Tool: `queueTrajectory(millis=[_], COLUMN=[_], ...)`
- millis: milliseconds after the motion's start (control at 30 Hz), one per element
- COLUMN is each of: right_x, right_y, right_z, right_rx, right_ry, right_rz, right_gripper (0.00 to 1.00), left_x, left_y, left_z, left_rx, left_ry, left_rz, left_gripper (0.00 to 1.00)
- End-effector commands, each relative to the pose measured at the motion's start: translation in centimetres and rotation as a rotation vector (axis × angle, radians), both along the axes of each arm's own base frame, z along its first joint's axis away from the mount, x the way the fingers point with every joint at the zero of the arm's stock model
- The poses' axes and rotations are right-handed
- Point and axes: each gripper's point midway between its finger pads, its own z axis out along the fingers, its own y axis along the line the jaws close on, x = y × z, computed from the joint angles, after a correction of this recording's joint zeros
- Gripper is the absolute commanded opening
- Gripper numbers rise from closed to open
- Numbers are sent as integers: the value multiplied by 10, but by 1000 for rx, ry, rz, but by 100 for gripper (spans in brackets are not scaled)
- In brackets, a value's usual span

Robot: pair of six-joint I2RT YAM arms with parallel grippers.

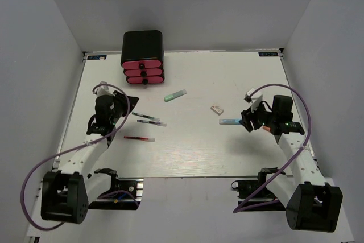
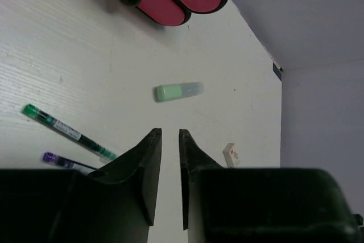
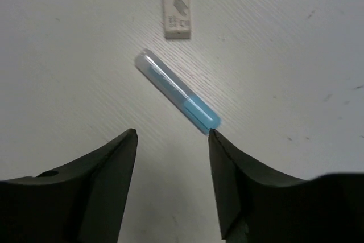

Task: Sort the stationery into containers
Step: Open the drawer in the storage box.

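Observation:
The black cabinet (image 1: 142,44) stands at the back left with three pink-red drawers (image 1: 143,71), all pushed in; their fronts show in the left wrist view (image 2: 170,9). A mint-green bar (image 1: 175,96) (image 2: 179,91), a white eraser (image 1: 216,108) (image 3: 176,19) and a light-blue bar (image 1: 230,121) (image 3: 177,91) lie on the table. Two dark pens (image 1: 149,119) (image 2: 68,132) and a red pen (image 1: 139,139) lie left of the middle. My left gripper (image 1: 121,102) (image 2: 170,134) is nearly shut and empty. My right gripper (image 1: 246,120) (image 3: 172,134) is open, just short of the blue bar's end.
White table (image 1: 187,152) inside grey walls. Purple cables loop from both arms. The arm bases and clamps sit at the near edge.

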Motion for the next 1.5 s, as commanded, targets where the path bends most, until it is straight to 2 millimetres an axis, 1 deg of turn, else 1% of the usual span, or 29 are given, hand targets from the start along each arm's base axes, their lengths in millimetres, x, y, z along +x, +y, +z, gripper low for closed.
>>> queueTrajectory(millis=[0,33,67,100,133,167,200,233,267,333,367,400,433,467,533,633,700,733,867,900,1033,1067,1133,1233,1333,1367,1400,1433,1467], right_x=[-10,-9,-6,-4,-3,1,1,3,2,4,4,1,4,4,5,6,7,10,15,15,17,17,17,18,18,18,18,18,18], right_y=[32,35,38,38,39,40,40,40,40,40,40,47,48,49,50,51,52,52,50,50,51,51,51,50,50,50,50,50,50], right_z=[13,11,13,12,9,11,9,9,7,6,5,4,6,6,5,4,4,7,8,8,8,7,6,5,3,2,4,0,1], right_rx=[137,162,182,188,206,215,216,216,218,216,216,215,216,222,228,236,239,236,225,224,226,226,225,219,218,218,219,218,217], right_ry=[-19,-15,-23,-25,-20,-36,-32,-40,-40,-46,-46,-44,-56,-54,-60,-49,-42,-48,-53,-54,-48,-46,-43,-44,-39,-34,-40,-28,-33], right_rz=[156,149,144,133,117,111,104,102,103,102,101,127,131,126,125,124,123,123,118,119,121,122,123,122,120,121,123,124,124], right_gripper=[55,31,22,17,19,22,25,25,27,27,28,28,28,28,28,28,28,28,28,28,28,28,28,28,28,28,28,28,28], left_x=[31,37,47,53,63,71,82,88,99,109,118,122,127,131,135,144,149,154,160,163,170,172,175,182,189,189,192,192,194], left_y=[-3,-2,-3,-6,-9,-9,-11,-13,-15,-17,-18,-18,-17,-17,-17,-18,-18,-18,-18,-12,-9,-9,-4,-5,0,0,-1,-1,-1], left_z=[29,29,41,43,32,36,48,49,48,50,60,51,50,55,47,52,45,50,42,37,27,32,32,29,25,19,25,19,24], left_rx=[-50,-48,-52,-67,-67,-69,-81,-85,-93,-96,-98,-80,-69,-61,-49,-39,-26,-27,3,7,33,32,43,43,44,45,44,45,44], left_ry=[-114,-121,-160,-165,-140,-158,-180,-187,-183,-190,-211,-177,-172,-187,-168,-186,-175,-181,-163,-149,-121,-132,-134,-131,-125,-113,-125,-114,-125], left_rz=[4,13,12,6,-5,-6,-4,-14,-12,-21,-22,-24,-18,-20,-22,-25,-28,-28,-36,-18,-3,-2,4,4,13,13,13,13,13], left_gripper=[29,31,47,51,54,58,64,65,67,70,70,71,71,71,71,69,67,66,66,66,66,66,66,66,62,60,57,56,54])
